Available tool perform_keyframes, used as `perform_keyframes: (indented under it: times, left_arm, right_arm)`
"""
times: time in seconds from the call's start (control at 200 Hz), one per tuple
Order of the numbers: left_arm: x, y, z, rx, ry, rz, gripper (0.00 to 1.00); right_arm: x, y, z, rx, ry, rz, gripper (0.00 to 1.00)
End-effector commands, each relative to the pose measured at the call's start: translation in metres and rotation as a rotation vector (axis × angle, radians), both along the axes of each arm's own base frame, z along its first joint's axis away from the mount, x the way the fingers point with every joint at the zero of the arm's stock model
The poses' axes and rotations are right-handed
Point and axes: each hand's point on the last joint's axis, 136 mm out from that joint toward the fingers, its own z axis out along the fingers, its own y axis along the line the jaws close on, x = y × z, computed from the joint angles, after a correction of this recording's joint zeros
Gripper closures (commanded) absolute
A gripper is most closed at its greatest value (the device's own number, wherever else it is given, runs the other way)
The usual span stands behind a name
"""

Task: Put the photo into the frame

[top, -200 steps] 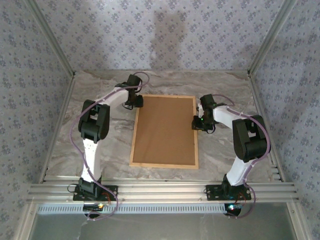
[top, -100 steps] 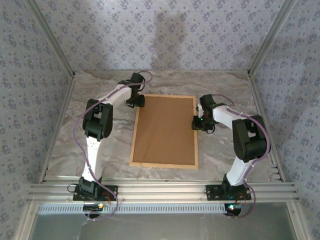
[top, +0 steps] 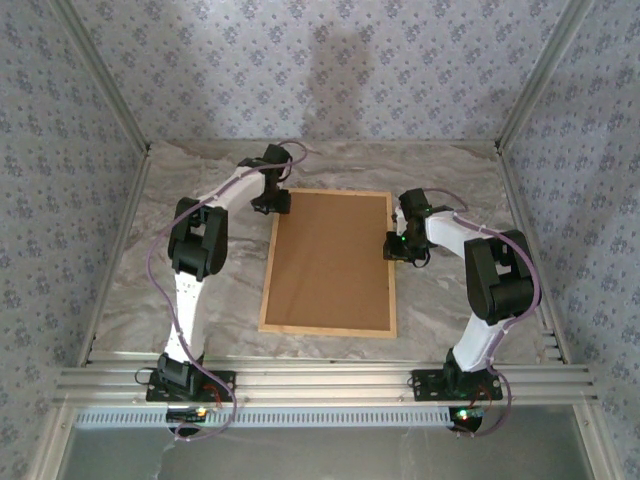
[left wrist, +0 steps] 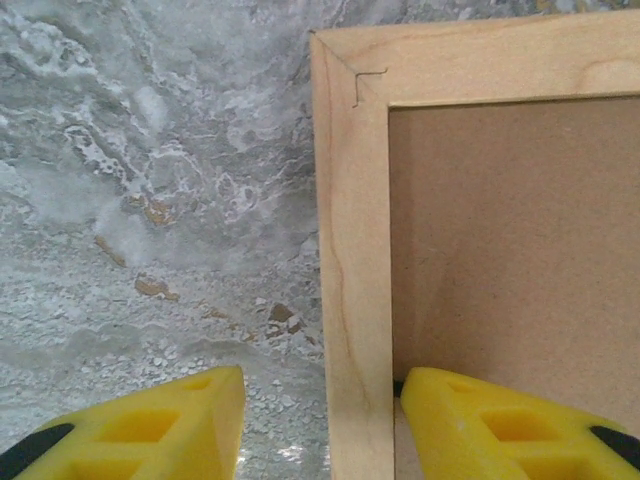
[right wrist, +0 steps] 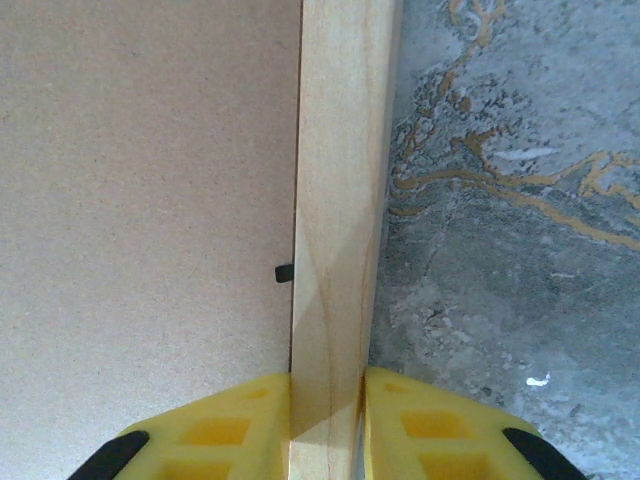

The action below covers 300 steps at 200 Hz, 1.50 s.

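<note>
The light tan wooden frame (top: 327, 329) lies flat on the marble table with a plain brown backing board (top: 330, 260) filling it. The photo is hidden. My left gripper (top: 272, 203) is at the frame's far left corner. In the left wrist view it (left wrist: 320, 425) is open and straddles the left rail (left wrist: 350, 230): the right finger (left wrist: 500, 425) sits on the board against the rail, and the left finger (left wrist: 170, 425) stands apart over the table. My right gripper (top: 393, 245) is on the right rail. In the right wrist view it (right wrist: 327, 420) is shut on that rail (right wrist: 340, 170).
The marble table (top: 200, 300) spreads out left and right of the frame, inside patterned walls and metal corner posts. An aluminium rail (top: 320, 380) runs along the near edge. A small black tab (right wrist: 283, 272) shows at the board's edge beside the right rail.
My left arm has opened its gripper wider at the frame's far left corner. The right arm and the frame have stayed put.
</note>
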Motion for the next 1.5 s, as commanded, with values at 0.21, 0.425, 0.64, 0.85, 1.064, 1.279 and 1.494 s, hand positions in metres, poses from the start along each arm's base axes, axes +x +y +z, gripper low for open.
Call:
perform_keyframes:
  times: [0.21,0.425,0.64,0.85,1.064,1.279,1.494]
  left_arm:
    - [-0.024,-0.008,0.056,-0.029,-0.090,-0.013,0.43]
    - [-0.073,0.010,0.056,-0.088,-0.050,0.026,0.46]
    - [-0.111,0.010,0.039,-0.168,0.018,0.035,0.55]
    - [-0.127,0.019,0.019,-0.139,0.065,0.045,0.61]
    - [-0.125,0.019,0.009,-0.136,0.072,0.042,0.64]
    - [-0.127,0.014,-0.001,-0.149,0.098,0.037,0.64]
    - [-0.138,0.014,-0.006,-0.145,0.120,0.037,0.64]
  right_arm:
    - [-0.004,-0.001,-0.008,-0.037,0.019,0.029,0.76]
    - [-0.004,0.000,-0.007,-0.034,0.021,0.030,0.76]
    - [-0.003,0.000,-0.006,-0.031,0.014,0.030,0.76]
    - [-0.004,0.000,-0.006,-0.034,0.011,0.031,0.76]
    - [-0.005,0.000,-0.006,-0.036,0.010,0.032,0.76]
    - [-0.006,0.000,-0.007,-0.037,0.014,0.032,0.76]
    - [-0.006,0.000,-0.007,-0.037,0.017,0.032,0.76]
